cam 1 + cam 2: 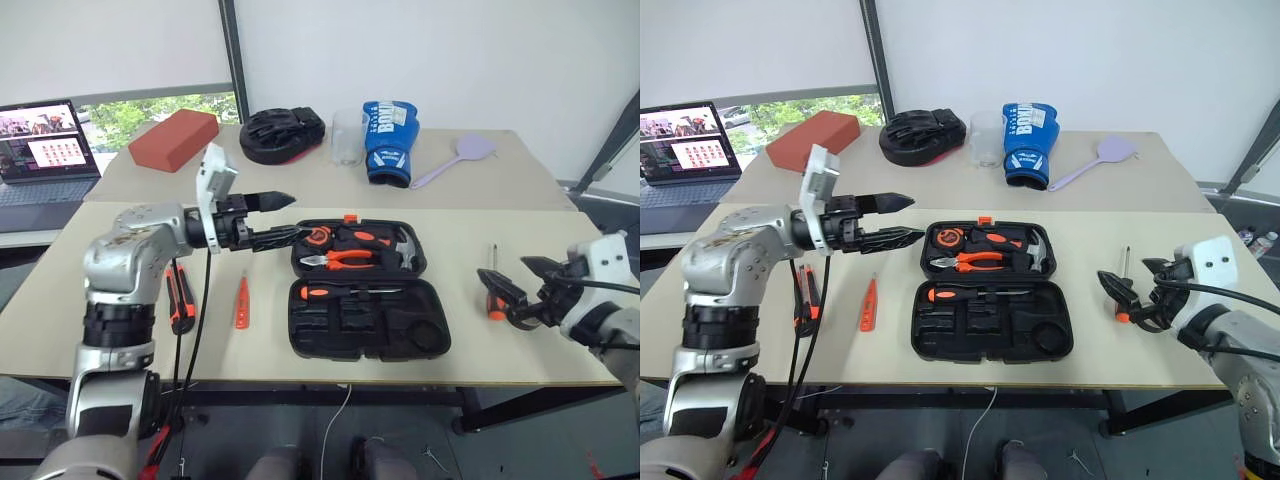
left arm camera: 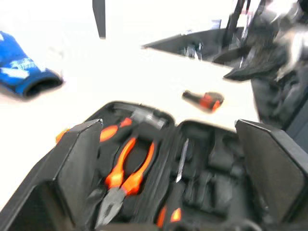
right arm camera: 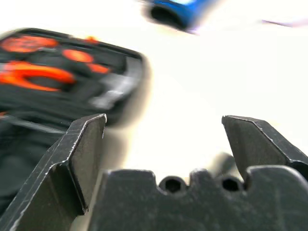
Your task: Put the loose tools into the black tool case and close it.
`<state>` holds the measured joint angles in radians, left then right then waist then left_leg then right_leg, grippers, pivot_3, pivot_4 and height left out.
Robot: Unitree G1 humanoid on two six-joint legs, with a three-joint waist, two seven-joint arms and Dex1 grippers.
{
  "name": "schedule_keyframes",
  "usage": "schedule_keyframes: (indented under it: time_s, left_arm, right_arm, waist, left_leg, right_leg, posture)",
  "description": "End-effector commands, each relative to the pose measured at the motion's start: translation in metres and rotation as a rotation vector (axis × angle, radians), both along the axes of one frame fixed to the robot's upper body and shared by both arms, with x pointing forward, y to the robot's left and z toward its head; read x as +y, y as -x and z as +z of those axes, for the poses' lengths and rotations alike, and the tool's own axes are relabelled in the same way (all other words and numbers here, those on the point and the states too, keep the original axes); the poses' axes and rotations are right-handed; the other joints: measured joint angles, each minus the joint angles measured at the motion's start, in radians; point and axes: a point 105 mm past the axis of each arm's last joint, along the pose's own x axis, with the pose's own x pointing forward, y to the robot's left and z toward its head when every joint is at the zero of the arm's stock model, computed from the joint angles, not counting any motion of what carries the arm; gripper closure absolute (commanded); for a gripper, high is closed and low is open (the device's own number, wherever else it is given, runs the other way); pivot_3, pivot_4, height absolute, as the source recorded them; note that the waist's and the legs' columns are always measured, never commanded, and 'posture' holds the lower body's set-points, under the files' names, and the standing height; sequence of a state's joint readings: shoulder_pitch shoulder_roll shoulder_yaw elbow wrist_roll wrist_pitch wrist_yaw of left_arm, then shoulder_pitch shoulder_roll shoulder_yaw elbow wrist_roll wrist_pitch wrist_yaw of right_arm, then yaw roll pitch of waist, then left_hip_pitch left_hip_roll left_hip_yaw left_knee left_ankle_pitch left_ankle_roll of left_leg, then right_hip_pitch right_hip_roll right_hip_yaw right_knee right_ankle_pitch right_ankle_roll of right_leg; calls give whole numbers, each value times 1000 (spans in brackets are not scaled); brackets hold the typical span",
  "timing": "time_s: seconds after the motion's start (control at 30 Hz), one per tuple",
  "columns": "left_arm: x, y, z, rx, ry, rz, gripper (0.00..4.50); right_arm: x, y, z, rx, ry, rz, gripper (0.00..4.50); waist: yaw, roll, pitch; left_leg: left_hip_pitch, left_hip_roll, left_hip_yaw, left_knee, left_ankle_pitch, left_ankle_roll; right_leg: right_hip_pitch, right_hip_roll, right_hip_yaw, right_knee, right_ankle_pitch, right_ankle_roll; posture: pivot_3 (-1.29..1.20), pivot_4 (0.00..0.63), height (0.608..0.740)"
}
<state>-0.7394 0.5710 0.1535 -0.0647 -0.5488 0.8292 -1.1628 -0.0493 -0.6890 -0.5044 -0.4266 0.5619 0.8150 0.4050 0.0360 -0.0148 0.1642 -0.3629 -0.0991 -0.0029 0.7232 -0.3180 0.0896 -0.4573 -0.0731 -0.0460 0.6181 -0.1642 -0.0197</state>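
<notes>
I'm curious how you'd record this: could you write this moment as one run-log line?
left gripper: open, empty, above case's left edge | right gripper: open, near loose screwdriver | tool case: open, one screwdriver stowed

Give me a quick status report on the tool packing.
Both jaws open, empty. Black tool case open, one screwdriver seated. Second screwdriver by right gripper; utility knife and tester pen loose near left gripper. Nothing blocking.

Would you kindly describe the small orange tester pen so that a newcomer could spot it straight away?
Start at the open black tool case in the middle of the near table. On the bare tabletop off its left edge lies the tester pen, a slim all-orange stick. Further left lies the utility knife, which is thicker and orange and black; the pen is thinner and plain orange.
</notes>
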Motion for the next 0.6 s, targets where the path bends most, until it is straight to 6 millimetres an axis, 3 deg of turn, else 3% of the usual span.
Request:
schedule_keyframes:
  time_s: [0.03,0.2,0.33,0.4,0.57,0.6]
  left_arm:
    - [1,25,12,-23,0,-53,7]
    - [0,37,5,-27,-59,-82,7]
    - [0,36,2,-40,-86,-74,7]
    - [0,36,0,-43,-102,-77,0]
    - [1,35,-2,-42,-117,-73,0]
    - [1,34,-3,-42,-120,-71,0]
  right_arm:
    - [-6,-7,-7,-9,-24,-60,0]
    - [-18,-28,-29,46,-34,-151,0]
    - [-17,-43,-39,78,-10,-128,0]
    - [-16,-51,-42,92,10,-107,260]
    - [-7,-60,-45,120,35,-43,1870]
    - [-5,-61,-48,133,36,-35,1870]
  waist:
    - [-6,0,0]
    - [-25,0,0]
    - [-28,0,0]
    - [-29,0,0]
    - [-29,0,0]
    - [-29,0,0]
  left_leg:
    - [2,0,1,-3,1,-2]
    - [9,-2,3,-11,4,-7]
    - [10,-2,3,-12,4,-8]
    - [10,-2,3,-13,5,-8]
    - [10,-1,3,-13,5,-8]
    - [10,-1,3,-13,5,-8]
  right_leg:
    - [0,0,2,-1,0,0]
    - [2,0,5,0,-1,-2]
    - [1,0,5,2,-3,-4]
    - [1,0,5,3,-3,-5]
    - [1,0,5,3,-3,-5]
    - [1,0,5,3,-3,-5]
  posture:
    - [0,150,740]
    - [0,150,740]
    - [0,150,740]
    - [0,150,740]
    - [0,150,740]
    - [0,150,740]
